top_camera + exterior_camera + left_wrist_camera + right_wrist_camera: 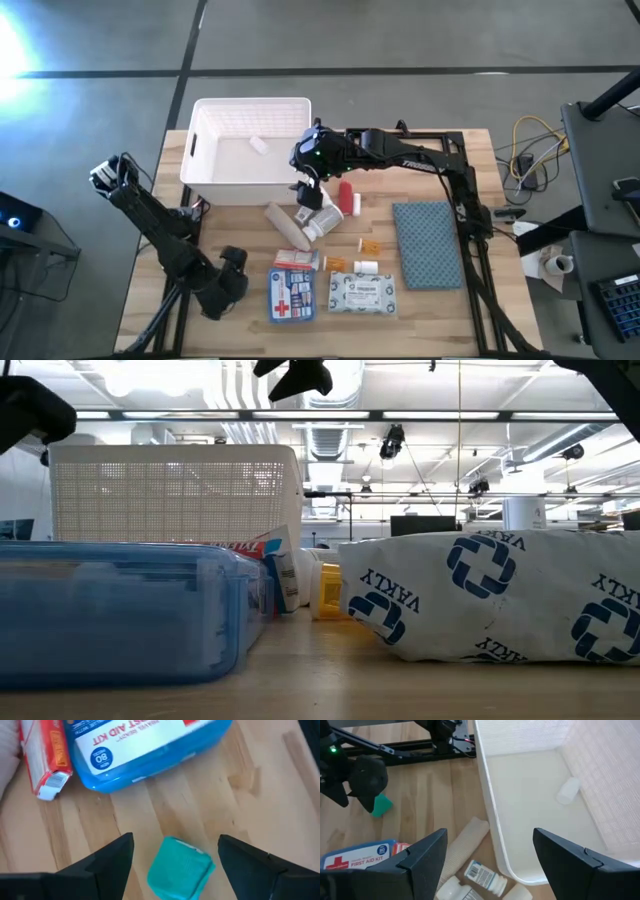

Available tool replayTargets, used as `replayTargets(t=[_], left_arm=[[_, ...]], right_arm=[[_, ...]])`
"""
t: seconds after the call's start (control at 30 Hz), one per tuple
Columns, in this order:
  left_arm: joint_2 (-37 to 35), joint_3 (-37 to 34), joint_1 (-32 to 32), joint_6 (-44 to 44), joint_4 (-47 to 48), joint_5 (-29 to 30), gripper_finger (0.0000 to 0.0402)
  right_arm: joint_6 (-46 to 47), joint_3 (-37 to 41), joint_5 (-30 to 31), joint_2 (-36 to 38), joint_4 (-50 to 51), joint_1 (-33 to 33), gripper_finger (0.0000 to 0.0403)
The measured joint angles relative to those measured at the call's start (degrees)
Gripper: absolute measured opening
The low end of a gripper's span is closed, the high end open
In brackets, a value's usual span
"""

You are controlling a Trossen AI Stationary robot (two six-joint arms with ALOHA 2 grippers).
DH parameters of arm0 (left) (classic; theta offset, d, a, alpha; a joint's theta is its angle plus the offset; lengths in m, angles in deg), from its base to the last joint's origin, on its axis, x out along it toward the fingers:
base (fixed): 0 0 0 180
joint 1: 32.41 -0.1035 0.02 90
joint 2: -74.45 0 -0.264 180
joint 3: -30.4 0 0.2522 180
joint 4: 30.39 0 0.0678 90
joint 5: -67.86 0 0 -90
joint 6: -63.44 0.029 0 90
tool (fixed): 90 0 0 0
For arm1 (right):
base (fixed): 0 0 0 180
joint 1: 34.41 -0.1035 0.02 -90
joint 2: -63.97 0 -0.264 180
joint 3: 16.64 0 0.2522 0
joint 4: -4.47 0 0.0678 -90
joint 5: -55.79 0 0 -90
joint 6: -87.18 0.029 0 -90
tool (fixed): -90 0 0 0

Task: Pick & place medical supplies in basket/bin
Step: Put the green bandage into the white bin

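1. White bin (250, 145) at the table's far edge, left of centre; one small white bottle (259, 144) alone on its floor, the remaining floor bare.
2. Right gripper (487, 855) raised above the bin's near right corner, fingers spread wide with nothing between them; below it in the right wrist view, the bin rim, the tan roll (462, 845) and a labelled white pill bottle (482, 875).
3. Left gripper (175, 857) low at the near left of the table, fingers apart above the green piece (180, 870), not touching it; plain wood around the piece.
4. Just beyond the green piece in the left wrist view: blue-white first-aid pouch (150, 750) and a red-and-white box (45, 760) lying beside it.
5. Crowded strip just in front of the bin: tan roll, white bottles, red tube (346, 191) packed close together under the right arm.
6. Near row: pouch, white wipes pack (362, 294), small orange bits (369, 244) between the rows.
7. Blue-grey cloth pad (430, 243) on the right side, apart from the supplies; bare wood at the table's far right corner.
8. Low view blocked up close by the pouch and the wipes pack, the bin's slotted wall (175, 495) behind them.
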Motion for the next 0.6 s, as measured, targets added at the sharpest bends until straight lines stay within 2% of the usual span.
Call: replayTargets(t=[0.27,0.6], left_arm=[[-0.04,-3.2,0.27,2.97,-0.93,-4.16,0.0272],[-0.02,-10.37,0.39,2.95,-5.63,-4.67,0.0272]], right_arm=[[0.37,0.0,0.02,0.0,0.37,0.48,0.0283],[0.41,0.0,0.19,0.0,1.39,0.63,0.0283]])
